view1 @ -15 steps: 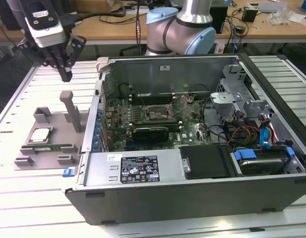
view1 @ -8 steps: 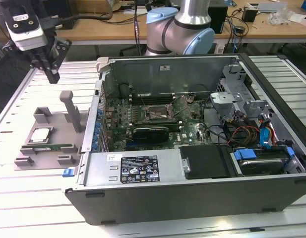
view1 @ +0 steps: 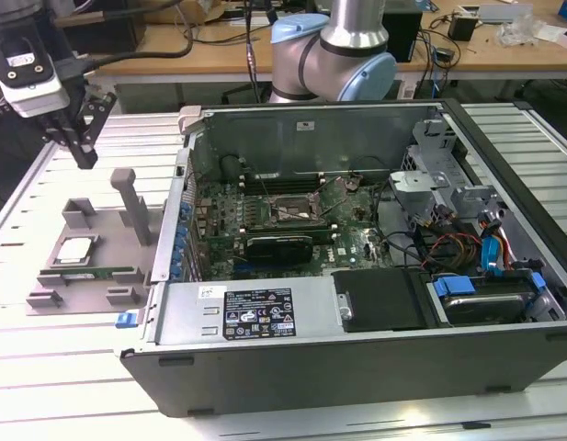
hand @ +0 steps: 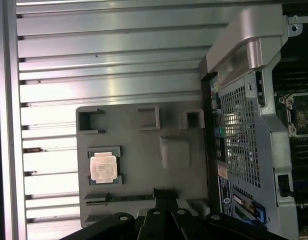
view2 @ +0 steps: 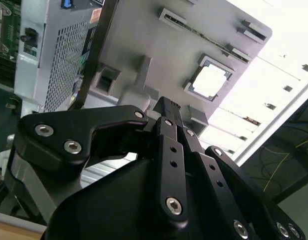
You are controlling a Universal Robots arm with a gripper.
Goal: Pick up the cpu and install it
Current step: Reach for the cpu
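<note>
— Where do we stand with the cpu (view1: 74, 250)?

— We see it lying flat in its pocket on the grey tray (view1: 113, 241). The tray sits on the table (view1: 44, 367) beside the computer case (view1: 357, 317), at the exterior view's left. Nothing is lifted yet.

— And the gripper (view1: 85, 158)?

— It hangs above the tray, well apart from the cpu, with its fingers pressed together and empty. We judge that both the pickup and the fitting into the socket (view1: 288, 211) are not yet done.
</note>
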